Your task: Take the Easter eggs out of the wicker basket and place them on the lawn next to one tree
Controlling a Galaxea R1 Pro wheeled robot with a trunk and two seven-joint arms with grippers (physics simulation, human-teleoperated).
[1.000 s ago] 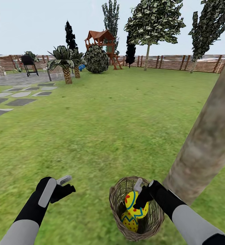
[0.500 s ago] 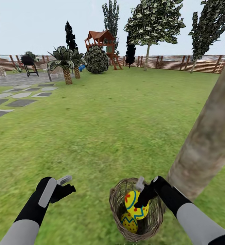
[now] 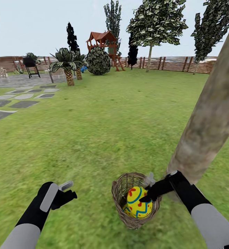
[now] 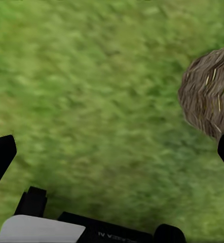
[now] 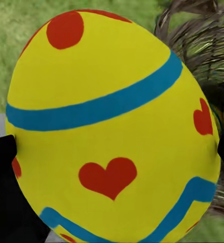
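The right pincer (image 3: 147, 191) grips an Easter egg (image 3: 138, 202) over the wicker basket (image 3: 121, 193), beside the tree (image 3: 208, 128). The left pincer (image 3: 67, 192) hangs released above open lawn (image 3: 93, 138).

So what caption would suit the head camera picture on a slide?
Right gripper holds a yellow egg with blue bands over the brown woven wicker basket beside a thick pale trunk.

Yellow egg (image 5: 112, 126), blue bands, red hearts; brown basket (image 3: 119, 193).
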